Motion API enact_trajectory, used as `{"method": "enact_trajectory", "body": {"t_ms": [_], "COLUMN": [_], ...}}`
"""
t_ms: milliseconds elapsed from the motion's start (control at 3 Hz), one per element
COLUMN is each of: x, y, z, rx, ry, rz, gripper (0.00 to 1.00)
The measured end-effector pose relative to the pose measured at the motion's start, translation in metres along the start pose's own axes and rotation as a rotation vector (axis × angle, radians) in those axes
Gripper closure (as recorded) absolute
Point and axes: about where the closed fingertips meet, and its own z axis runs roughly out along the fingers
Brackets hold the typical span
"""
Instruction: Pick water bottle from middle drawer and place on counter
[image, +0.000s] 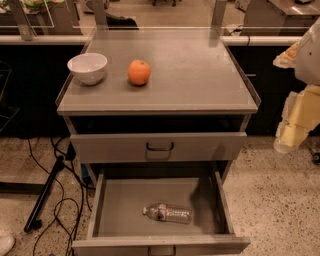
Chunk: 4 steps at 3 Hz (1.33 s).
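Observation:
The water bottle (167, 213) lies on its side on the floor of the open middle drawer (125, 205), white cap pointing left, near the drawer's front middle. The counter (195, 75) is the flat grey top of the cabinet above. My gripper (289, 137) hangs at the right edge of the view. It is beside the cabinet at a height above the counter, well right of and above the bottle, and touches nothing.
A white bowl (87, 68) and an orange (139, 72) stand on the left part of the counter. A shut grey drawer front with a dark bail handle (160, 146) sits above the open drawer. Black cables and a pole (45, 195) lie on the floor at left.

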Motion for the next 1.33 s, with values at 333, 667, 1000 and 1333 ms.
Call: {"method": "enact_trajectory", "body": {"t_ms": [333, 667, 1000, 1333], "x": [0.0, 0.0, 0.0, 0.0], "y": [0.0, 0.0, 0.0, 0.0], "z": [0.0, 0.0, 0.0, 0.0], "rx": [0.0, 0.0, 0.0, 0.0], "ry": [0.0, 0.0, 0.0, 0.0], "rz": [0.0, 0.0, 0.0, 0.0], "gripper": [0.0, 0.15, 0.44, 0.3]}}
